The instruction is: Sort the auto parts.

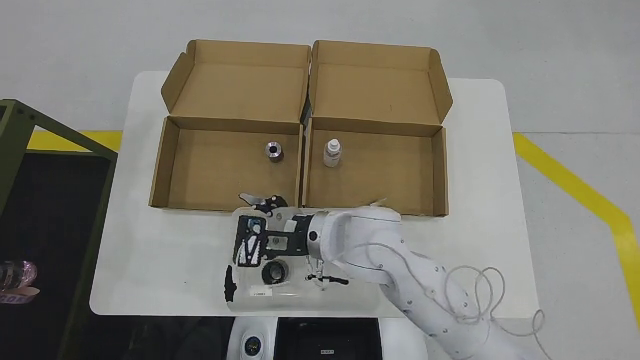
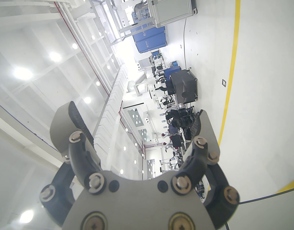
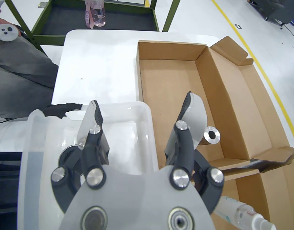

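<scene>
Boxed, 12 o'clock: bushing [image 1: 271, 149], bottle [image 1: 332, 152]. Pending: black parts [image 1: 272, 272], 6 o'clock tray [image 3: 123, 105]. Spread: left pincer [image 2: 136, 110], right pincer [image 3: 142, 101].

No text clear enough to record. Lettering runs down the strap of the pink water bottle [image 3: 95, 5] but is too small to make out. There is a faint teal marking on the small clear bottle [image 3: 233, 209], unreadable. The blue cabinet [image 2: 150, 37] carries a white logo, indistinct.
</scene>
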